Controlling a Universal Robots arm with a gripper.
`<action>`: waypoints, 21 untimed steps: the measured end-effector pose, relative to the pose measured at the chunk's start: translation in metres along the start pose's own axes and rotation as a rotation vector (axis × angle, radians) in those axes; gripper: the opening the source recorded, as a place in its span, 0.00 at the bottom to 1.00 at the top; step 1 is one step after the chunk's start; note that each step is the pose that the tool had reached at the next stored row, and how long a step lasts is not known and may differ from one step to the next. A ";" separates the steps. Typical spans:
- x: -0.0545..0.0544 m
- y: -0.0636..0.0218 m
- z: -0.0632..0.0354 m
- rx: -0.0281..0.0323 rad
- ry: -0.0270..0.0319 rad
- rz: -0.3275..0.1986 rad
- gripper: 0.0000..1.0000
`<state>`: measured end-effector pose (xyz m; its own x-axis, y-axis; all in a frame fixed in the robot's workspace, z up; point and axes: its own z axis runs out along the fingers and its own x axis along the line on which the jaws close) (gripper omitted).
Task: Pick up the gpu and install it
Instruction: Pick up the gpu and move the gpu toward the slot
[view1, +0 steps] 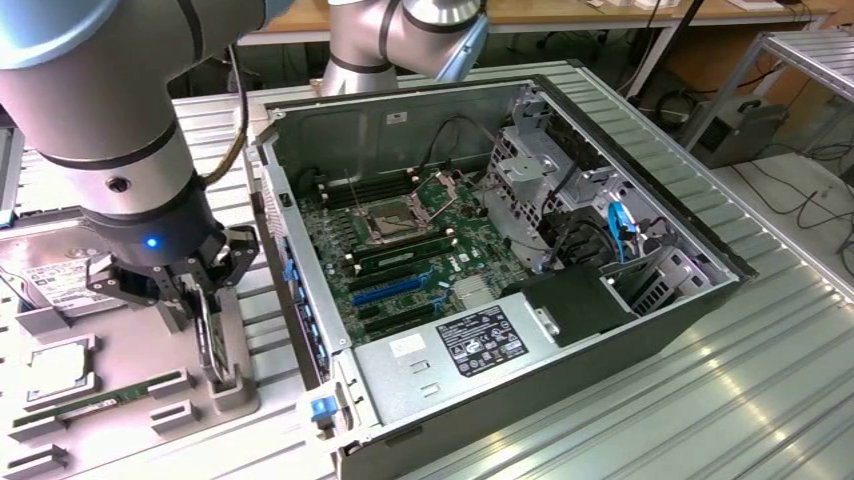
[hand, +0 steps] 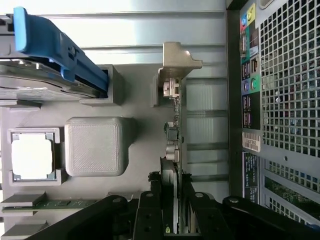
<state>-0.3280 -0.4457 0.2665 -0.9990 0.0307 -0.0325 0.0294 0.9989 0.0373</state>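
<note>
Gripper (view1: 200, 310) is low over the gray parts tray (view1: 134, 345) at the exterior view's left, beside the open computer case (view1: 400, 120). On the wrist feed I see its fingers (hand: 150, 215) closed narrow onto both faces of the gpu (hand: 172, 145). The card stands on edge in its tray holder.

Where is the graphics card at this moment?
The graphics card stands on edge in the grey tray at the exterior view's left, beside the open computer case, with the gripper directly over it.
</note>
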 end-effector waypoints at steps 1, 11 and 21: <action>0.000 0.0000 -0.0032 -0.0003 0.0001 0.000 0.26; -0.006 -0.0019 -0.0643 -0.0011 0.0002 0.000 0.26; -0.021 -0.0164 -0.1181 -0.0018 0.0003 0.000 0.26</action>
<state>-0.3115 -0.4670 0.3846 -0.9990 0.0303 -0.0322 0.0290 0.9988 0.0391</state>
